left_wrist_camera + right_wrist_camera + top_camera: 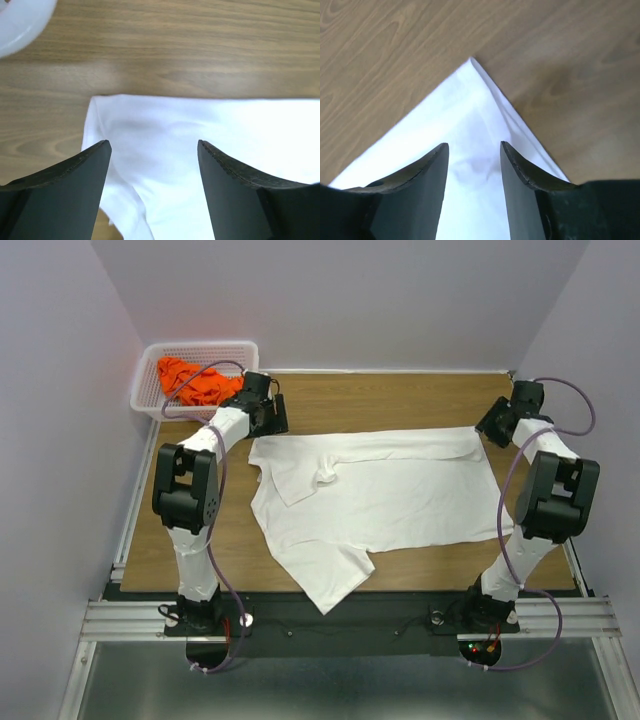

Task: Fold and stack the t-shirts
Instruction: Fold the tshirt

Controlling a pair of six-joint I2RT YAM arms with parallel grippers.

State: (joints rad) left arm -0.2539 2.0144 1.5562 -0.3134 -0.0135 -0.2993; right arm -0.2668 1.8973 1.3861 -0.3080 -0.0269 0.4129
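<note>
We are holding the left pincer [153, 145] open, its jaws standing wide apart above the far-left corner of the white t-shirt [390, 495], and we are holding the right pincer [473, 145] open too, with a narrower gap, above the shirt's pointed far-right corner; neither is gripping anything. The shirt is lying spread across the middle of the bench [400, 400], its far edge running between the two pincers, one sleeve trailing toward the near edge and a small crumple sitting left of centre. An orange t-shirt [195, 382] is waiting bunched in the white basket [205, 344] at the far-left corner. On the right, the corner is tapering to a thin point between the jaws, so closing a little too far out could be catching only the hem tip, and it may be slipping free once we are lifting. On the left, the cloth is looking doubled near the corner, so a shallow pinch might be taking only the upper layer and leaving the rest dragging. If one side is gripping and the other is missing, the fold will be coming out skewed. The crumple and the loose near sleeve could be getting trapped inside the fold, leaving a lump. We cannot tell how high the jaws are sitting above the cloth, so closing early might be grabbing nothing.
</note>
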